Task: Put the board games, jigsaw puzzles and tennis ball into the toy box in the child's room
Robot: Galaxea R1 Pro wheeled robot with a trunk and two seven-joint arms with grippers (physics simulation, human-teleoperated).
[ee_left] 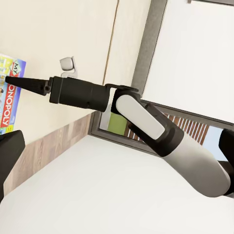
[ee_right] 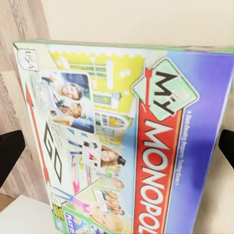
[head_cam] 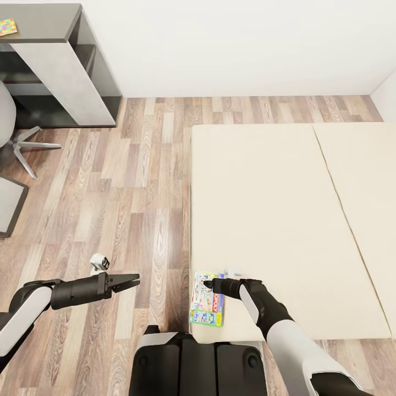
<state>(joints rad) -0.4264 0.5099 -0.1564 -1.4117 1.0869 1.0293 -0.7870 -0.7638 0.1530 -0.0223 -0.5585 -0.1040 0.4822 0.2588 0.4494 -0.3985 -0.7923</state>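
**Right tool poised over the Monopoly box at the bed's corner**

Taking the bed (head_cam: 286, 220) as landmark: far off its upper-left corner stands the surface (head_cam: 41, 25) with 1 jigsaw puzzle (head_cam: 7, 26) on it. Nearer, over the floor beside the bed's left edge, the left tool (head_cam: 127, 282) hangs with its fingers spread wide and nothing between them. On the bed's near-left corner lies 1 board game (head_cam: 207, 299), the Monopoly box (ee_right: 122, 141), flat and square to the mattress edge. The right tool (head_cam: 210, 284) sits over the box's upper part; its wrist camera shows dark fingertips (ee_right: 10, 156) spread wide, flanking the box without touching it.

To grasp well, I judge the tool should descend level, straddle the box's narrow width, and close on both long edges evenly, so the flat box does not tip or slide off the mattress. Count visible: 1 game, 1 puzzle, 2 tools.
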